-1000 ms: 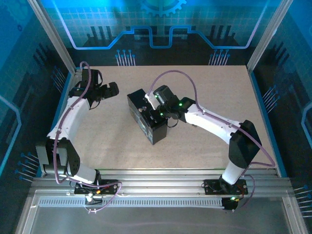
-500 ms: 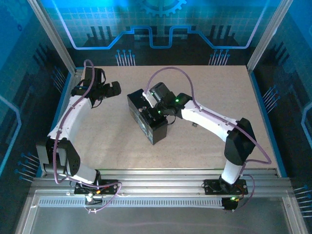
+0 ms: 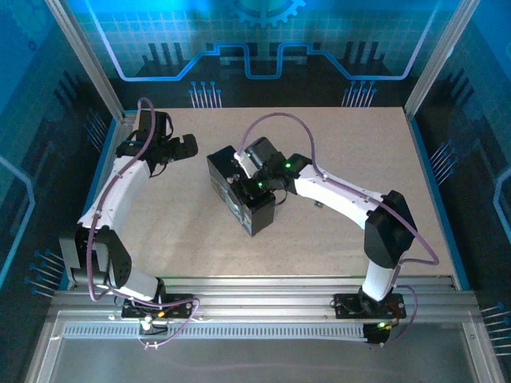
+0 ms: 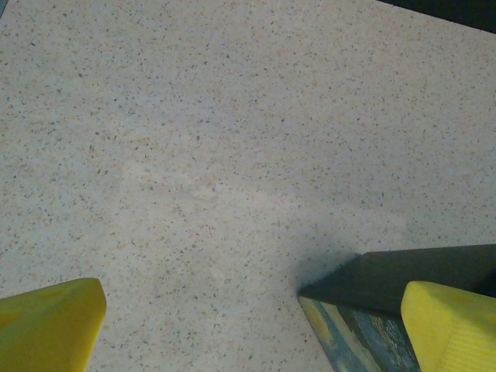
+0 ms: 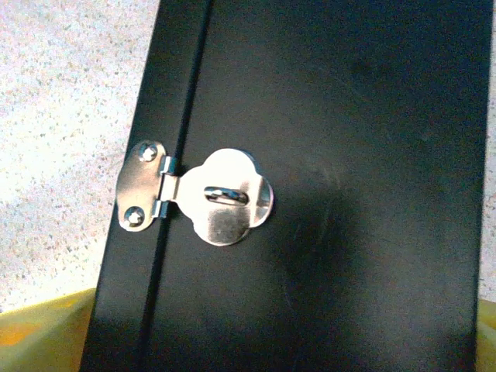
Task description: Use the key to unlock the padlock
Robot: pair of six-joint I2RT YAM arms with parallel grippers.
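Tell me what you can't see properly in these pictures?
Speck on the table beside the right arm, top view: too small to name.
Right jaws, right wrist view: cut off by the bottom corners; top view: under the wrist.
Box lid painting, left wrist view: cut by the bottom edge and a yellow fingertip.

table (image 3: 184,231): speckled beige; walls (image 3: 160,24): blue circuit-pattern panels; rail (image 3: 263,291): aluminium
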